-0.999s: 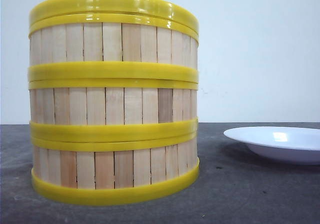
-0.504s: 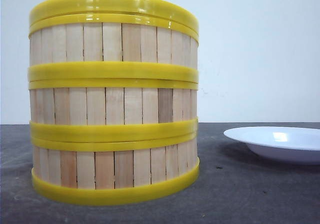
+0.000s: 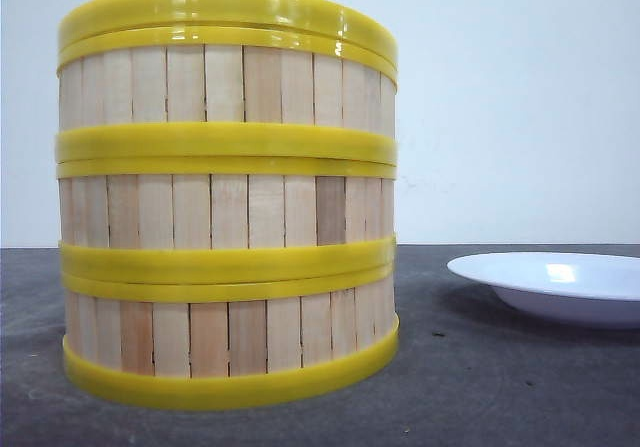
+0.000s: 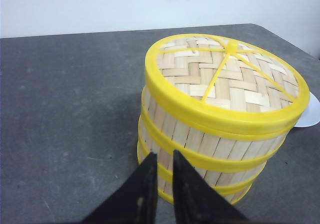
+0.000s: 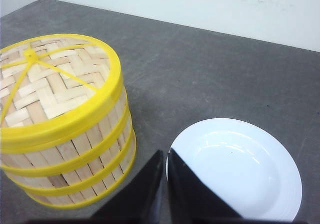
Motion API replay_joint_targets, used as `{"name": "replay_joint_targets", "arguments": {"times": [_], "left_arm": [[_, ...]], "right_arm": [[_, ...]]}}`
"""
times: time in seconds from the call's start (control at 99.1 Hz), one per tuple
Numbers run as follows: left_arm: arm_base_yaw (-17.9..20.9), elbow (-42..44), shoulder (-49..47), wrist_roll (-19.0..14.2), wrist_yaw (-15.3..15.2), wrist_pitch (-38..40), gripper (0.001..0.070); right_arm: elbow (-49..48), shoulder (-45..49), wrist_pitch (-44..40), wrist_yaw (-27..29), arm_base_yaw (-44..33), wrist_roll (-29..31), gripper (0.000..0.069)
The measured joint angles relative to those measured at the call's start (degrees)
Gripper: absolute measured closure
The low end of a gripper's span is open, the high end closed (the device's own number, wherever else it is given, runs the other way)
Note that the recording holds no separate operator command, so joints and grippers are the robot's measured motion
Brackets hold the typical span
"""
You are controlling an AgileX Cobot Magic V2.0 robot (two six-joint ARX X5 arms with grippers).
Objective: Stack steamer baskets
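Steamer baskets [image 3: 228,197] stand stacked, apart from left pincer [image 4: 164,176] and right pincer [image 5: 165,176], both nearly together

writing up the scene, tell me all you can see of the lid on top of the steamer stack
The lid is a gently domed round disc of light woven bamboo strips in a herringbone weave, framed by a thick glossy yellow plastic rim. Thin yellow spokes run from a small yellow hub, set at the centre, out to the rim. It lies level and closed on the top steamer basket, its rim flush with that basket's rim. Neither gripper touches it.
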Motion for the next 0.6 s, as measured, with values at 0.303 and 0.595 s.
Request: {"name": "replay_joint_targets", "arguments": {"times": [0.303,0.595], "left_arm": [[0.0,0.0,0.0,-0.13,0.0,0.0,0.0681],[0.02,0.0,0.0,-0.07,-0.11,-0.52,0.0681]], "right_arm": [[0.0,0.0,0.0,0.0,0.0,0.0,0.0681],[0.0,0.0,0.0,0.0,0.0,0.0,0.0681]]}}
